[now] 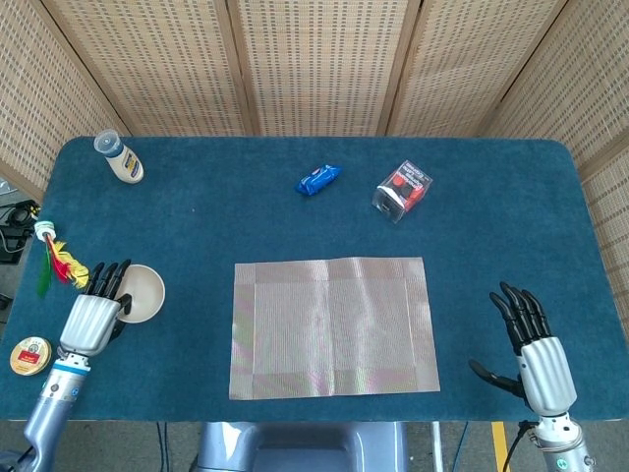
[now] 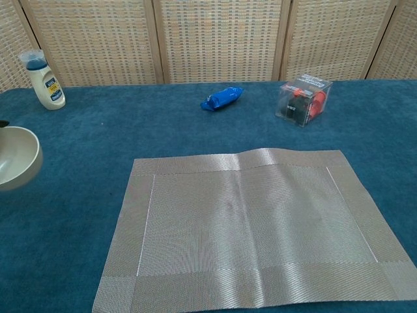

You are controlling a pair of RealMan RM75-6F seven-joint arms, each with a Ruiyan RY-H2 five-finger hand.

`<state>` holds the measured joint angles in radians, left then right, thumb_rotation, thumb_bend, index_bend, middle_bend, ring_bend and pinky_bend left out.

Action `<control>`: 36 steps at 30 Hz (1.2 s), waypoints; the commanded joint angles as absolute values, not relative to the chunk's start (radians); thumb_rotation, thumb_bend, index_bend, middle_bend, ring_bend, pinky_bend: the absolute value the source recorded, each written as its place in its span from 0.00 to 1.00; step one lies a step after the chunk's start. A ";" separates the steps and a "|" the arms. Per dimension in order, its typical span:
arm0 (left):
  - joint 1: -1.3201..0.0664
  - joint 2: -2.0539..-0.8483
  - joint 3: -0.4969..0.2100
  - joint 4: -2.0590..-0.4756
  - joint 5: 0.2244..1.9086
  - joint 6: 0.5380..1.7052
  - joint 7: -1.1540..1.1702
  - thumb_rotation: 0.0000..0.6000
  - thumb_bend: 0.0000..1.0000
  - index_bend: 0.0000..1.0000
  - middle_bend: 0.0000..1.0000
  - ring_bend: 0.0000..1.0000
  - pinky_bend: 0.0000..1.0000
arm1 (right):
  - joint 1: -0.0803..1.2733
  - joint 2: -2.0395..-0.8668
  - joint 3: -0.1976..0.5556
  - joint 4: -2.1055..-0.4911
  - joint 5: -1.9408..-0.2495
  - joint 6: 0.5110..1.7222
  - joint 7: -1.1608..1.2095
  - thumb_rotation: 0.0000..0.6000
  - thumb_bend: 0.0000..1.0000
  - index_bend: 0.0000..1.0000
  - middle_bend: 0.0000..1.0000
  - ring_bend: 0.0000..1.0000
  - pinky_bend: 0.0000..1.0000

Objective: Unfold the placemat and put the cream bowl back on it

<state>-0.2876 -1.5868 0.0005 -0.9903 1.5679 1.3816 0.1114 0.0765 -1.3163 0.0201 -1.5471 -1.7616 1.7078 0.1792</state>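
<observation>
The silver woven placemat (image 1: 334,326) lies unfolded and flat in the middle of the blue table, also filling the lower chest view as the placemat (image 2: 251,228). My left hand (image 1: 93,315) grips the cream bowl (image 1: 142,292) by its rim, left of the mat; the bowl (image 2: 18,165) is tilted and lifted off the cloth at the left edge of the chest view. My right hand (image 1: 531,344) is open, fingers spread, at the front right beside the mat.
A blue packet (image 1: 318,179) and a clear box with red contents (image 1: 402,190) lie behind the mat. A white bottle (image 1: 119,157) stands at the back left. A small round tin (image 1: 29,355) and a red-yellow feathered toy (image 1: 57,258) sit by the table's left edge.
</observation>
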 commanded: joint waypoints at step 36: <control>-0.780 -1.944 -0.205 -1.332 1.372 0.917 0.805 1.00 0.47 0.60 0.00 0.00 0.00 | 0.082 -1.271 0.080 -1.520 -1.630 1.672 0.341 1.00 0.20 0.06 0.00 0.00 0.00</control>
